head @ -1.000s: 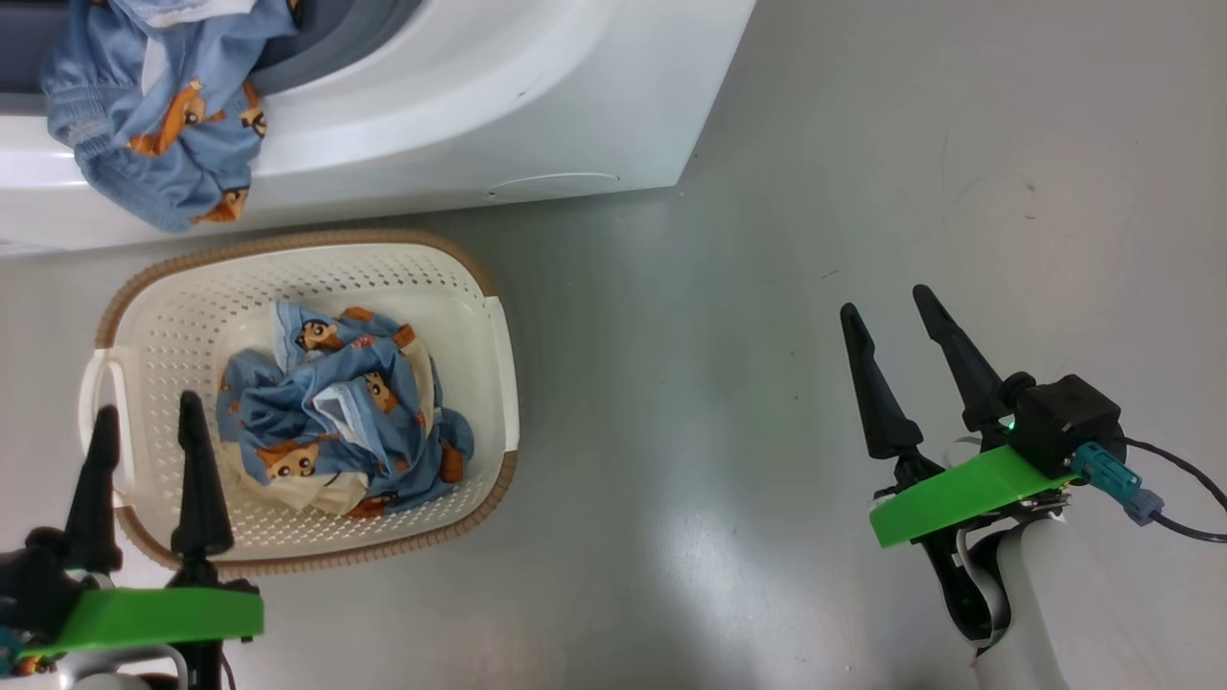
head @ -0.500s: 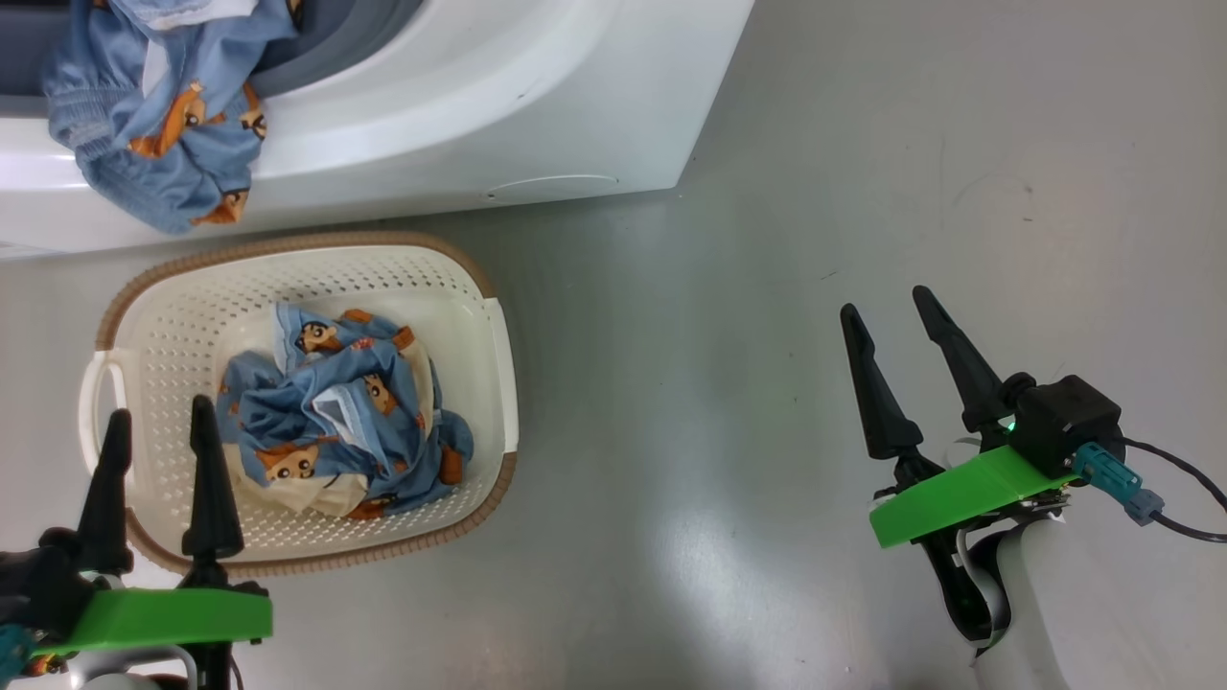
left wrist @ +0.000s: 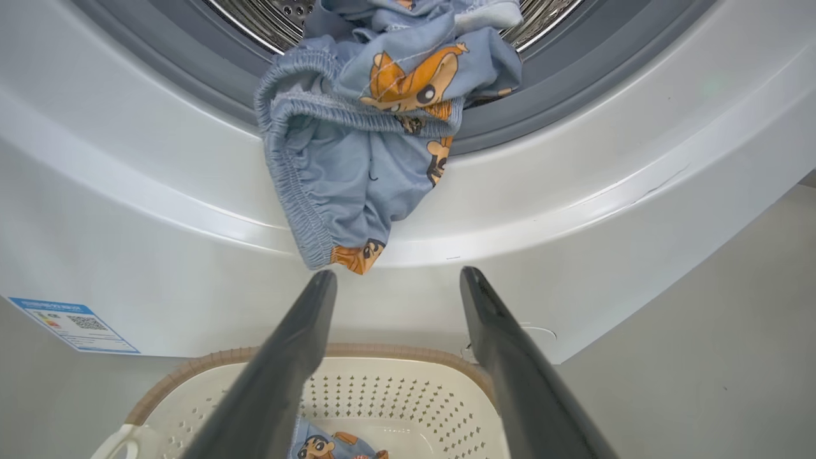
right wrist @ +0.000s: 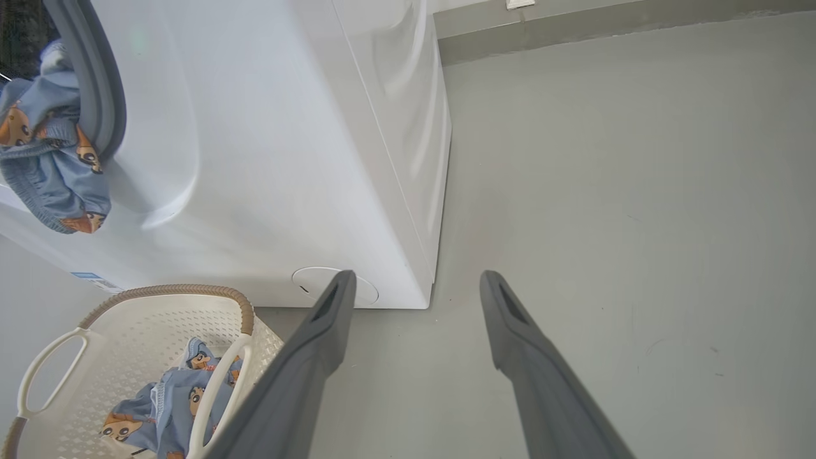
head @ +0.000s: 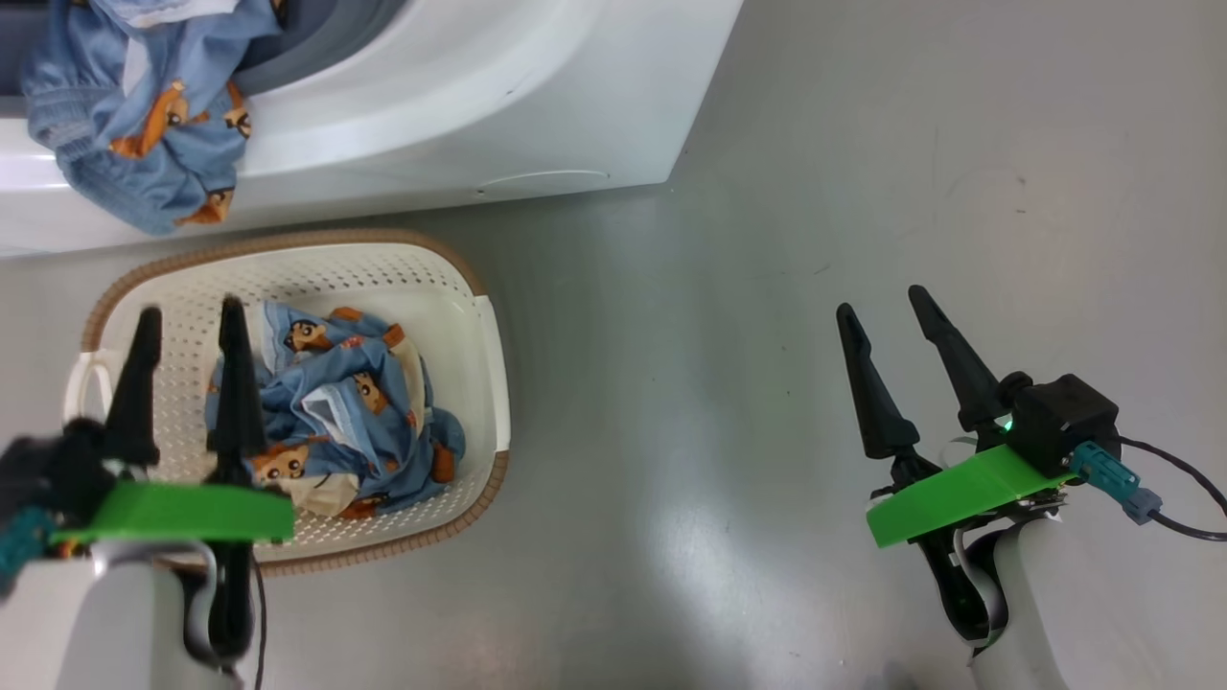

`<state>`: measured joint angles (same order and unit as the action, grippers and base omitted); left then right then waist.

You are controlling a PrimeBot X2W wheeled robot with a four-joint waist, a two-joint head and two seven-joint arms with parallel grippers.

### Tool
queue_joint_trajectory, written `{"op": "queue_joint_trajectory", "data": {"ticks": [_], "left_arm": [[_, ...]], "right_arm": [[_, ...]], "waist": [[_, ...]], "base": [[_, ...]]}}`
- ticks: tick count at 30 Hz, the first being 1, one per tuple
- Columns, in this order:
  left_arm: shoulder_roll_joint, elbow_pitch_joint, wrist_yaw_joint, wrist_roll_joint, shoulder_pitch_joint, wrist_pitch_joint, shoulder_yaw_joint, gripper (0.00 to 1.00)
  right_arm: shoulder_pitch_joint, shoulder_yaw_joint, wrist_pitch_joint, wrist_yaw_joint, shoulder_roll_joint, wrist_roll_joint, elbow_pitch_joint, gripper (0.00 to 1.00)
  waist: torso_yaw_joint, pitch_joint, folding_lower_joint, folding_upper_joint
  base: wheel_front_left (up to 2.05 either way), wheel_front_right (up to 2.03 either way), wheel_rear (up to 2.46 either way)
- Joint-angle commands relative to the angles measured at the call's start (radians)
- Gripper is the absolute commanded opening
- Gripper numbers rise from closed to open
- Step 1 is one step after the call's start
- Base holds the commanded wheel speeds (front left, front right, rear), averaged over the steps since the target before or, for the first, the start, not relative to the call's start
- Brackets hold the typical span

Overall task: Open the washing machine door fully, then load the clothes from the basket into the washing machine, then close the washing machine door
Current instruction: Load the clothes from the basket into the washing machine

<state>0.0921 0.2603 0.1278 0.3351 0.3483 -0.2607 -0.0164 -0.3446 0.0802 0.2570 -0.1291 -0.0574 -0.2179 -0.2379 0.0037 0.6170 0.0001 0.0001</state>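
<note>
Blue clothes (head: pixel 335 402) printed with orange-brown cartoon faces lie bunched in the middle of the basket (head: pixel 288 240). This cream perforated tub with a brown woven-look rim stands on the grey floor (head: pixel 767 192), just before the front of the washing machine (head: pixel 460 105). One more garment (head: pixel 134 125) of the same print hangs half out of the machine's mouth. Its upper part lies over the grey gasket (left wrist: pixel 561 70) against the steel drum (left wrist: pixel 268 13), and its gathered hem droops down the white front panel. A blue label sticker (left wrist: pixel 73 325) sits low on that panel on one side, and a round flap (head: pixel 542 180) low on the other, near the machine's corner.

The left pincer (head: pixel 189 309) hangs above the left part of the basket with its two dark fingers spread wide and nothing between them. From the head camera its inner finger crosses the edge of the heap, but whether it touches the cloth cannot be told. In the left wrist view the fingertips point at the panel just under the drooping hem.

The right pincer (head: pixel 881 299) hovers over bare floor well to the right of the basket, fingers wide apart and empty.
</note>
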Motion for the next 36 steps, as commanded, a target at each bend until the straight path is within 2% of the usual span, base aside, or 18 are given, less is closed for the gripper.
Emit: {"op": "queue_joint_trajectory", "data": {"ticks": [1, 17, 24, 33, 34, 35, 36], "left_arm": [[0.039, 0.004, 0.003, 0.015, 0.034, -0.001, -0.017, 1.0], [0.106, 0.24, 0.003, 0.046, 0.291, -0.001, 0.022, 1.0], [0.13, 0.374, 0.003, 0.076, 0.397, -0.001, -0.01, 1.0], [0.141, 0.427, 0.003, 0.092, 0.48, -0.001, -0.015, 1.0], [0.147, 0.428, 0.003, 0.095, 0.485, -0.001, -0.012, 0.79], [0.152, 0.428, 0.003, 0.097, 0.488, -0.001, -0.009, 0.2], [0.155, 0.429, 0.003, 0.1, 0.489, -0.001, -0.007, 0.0]], "right_arm": [[0.021, 0.024, 0.005, -0.002, 0.007, -0.01, 0.019, 1.0], [0.014, 0.025, 0.005, -0.002, 0.007, -0.022, 0.034, 1.0], [0.013, 0.027, 0.005, -0.002, 0.007, -0.022, 0.036, 1.0], [0.01, 0.034, 0.005, -0.002, 0.007, -0.039, 0.029, 1.0], [0.009, 0.036, 0.005, -0.002, 0.007, -0.041, 0.028, 1.0], [0.007, 0.037, 0.005, -0.002, 0.007, -0.043, 0.027, 1.0], [0.006, 0.037, 0.005, -0.002, 0.007, -0.045, 0.025, 1.0]], "waist": [[-0.005, 0.004, -0.0001, -0.0001], [-0.039, 0.053, -0.0001, -0.0001], [-0.046, 0.077, -0.0001, -0.0001], [-0.054, 0.089, -0.0001, -0.0001], [-0.056, 0.089, -0.0001, -0.0001], [-0.057, 0.089, -0.0001, -0.0001], [-0.057, 0.087, -0.0001, -0.0001]], "base": [[0.0, 0.0, 0.0], [0.0, 0.0, 0.0], [0.0, 0.0, 0.0], [0.0, 0.0, 0.0], [0.0, 0.0, 0.0], [0.0, 0.0, 0.0], [0.0, 0.0, 0.0]]}}
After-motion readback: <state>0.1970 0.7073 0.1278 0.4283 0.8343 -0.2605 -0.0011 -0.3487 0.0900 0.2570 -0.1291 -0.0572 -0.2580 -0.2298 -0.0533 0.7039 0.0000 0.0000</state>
